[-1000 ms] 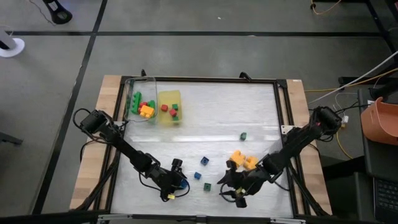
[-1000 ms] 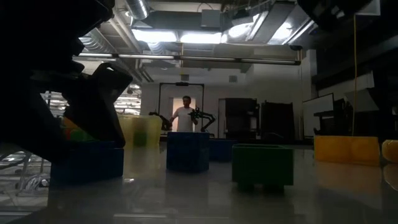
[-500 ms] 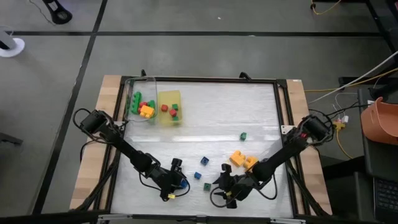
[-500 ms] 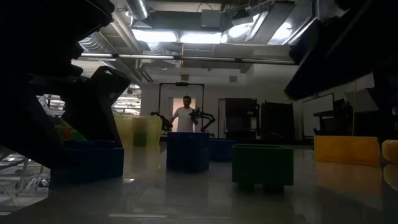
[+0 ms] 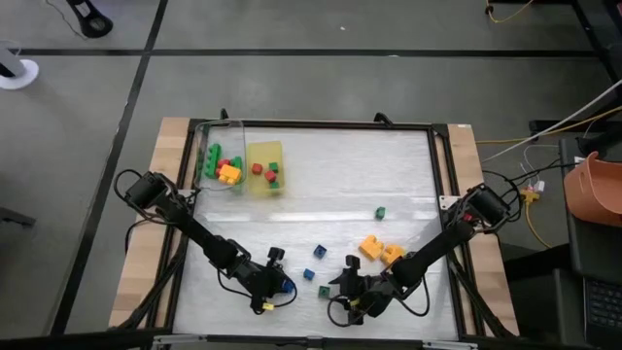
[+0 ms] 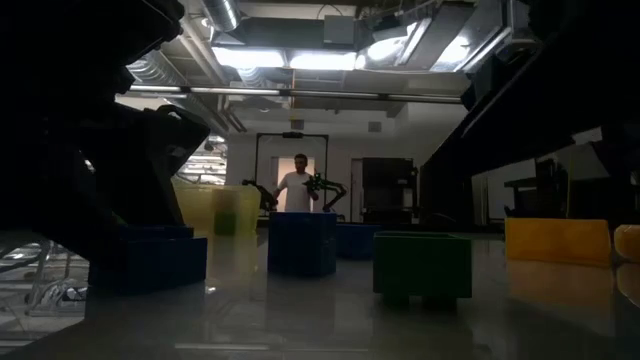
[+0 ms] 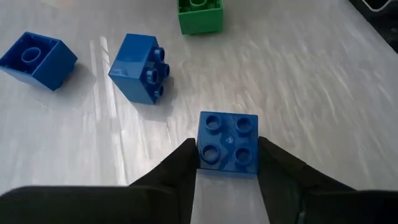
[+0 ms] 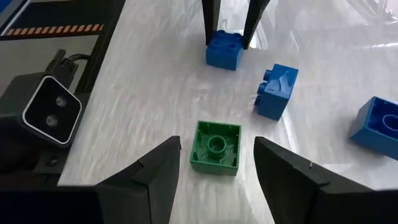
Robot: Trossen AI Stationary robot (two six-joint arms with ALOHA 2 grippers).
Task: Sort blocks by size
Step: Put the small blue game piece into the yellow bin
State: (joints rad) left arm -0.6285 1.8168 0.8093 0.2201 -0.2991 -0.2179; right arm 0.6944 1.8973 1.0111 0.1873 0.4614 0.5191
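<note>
Left tool (image 7: 227,163) clamped on small blue plastic cube (image 7: 228,142); right tool (image 8: 214,165) apart over green cube (image 8: 216,147). Sorting partial: loose blocks remain at counter (image 5: 340,165) six o'clock.

My left gripper (image 7: 227,163) is down low at the near edge, arm stretched in from the left, fingers pinched on a small blue block (image 7: 228,142). My right gripper (image 8: 216,163) sits close beside it, low too, fingers spread wide.
</note>
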